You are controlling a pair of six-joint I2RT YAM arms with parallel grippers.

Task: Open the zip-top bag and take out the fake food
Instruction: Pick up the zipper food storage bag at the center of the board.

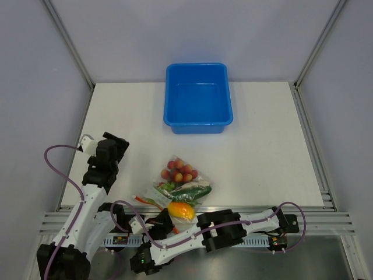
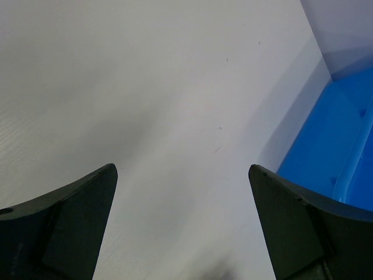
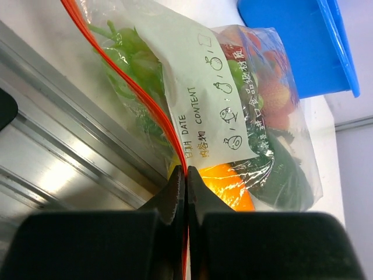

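The zip-top bag (image 1: 182, 189) lies near the table's front edge, clear plastic with a white label and an orange-red zip strip (image 3: 140, 99). Inside it I see an orange pepper (image 1: 181, 210), a cluster of red and yellow balls (image 1: 179, 171) and green vegetables (image 3: 131, 64). My right gripper (image 1: 166, 219) is at the bag's near end, and in the right wrist view (image 3: 186, 175) it is shut on the zip strip. My left gripper (image 1: 116, 142) is open and empty over bare table to the left, well apart from the bag; its wrist view (image 2: 182, 169) shows only the table between the jaws.
A blue tub (image 1: 198, 123) stands at the back middle of the table, and it also shows in the left wrist view (image 2: 332, 151) and the right wrist view (image 3: 303, 46). An aluminium rail (image 3: 70, 151) runs along the front edge beside the bag. Grey walls enclose the table.
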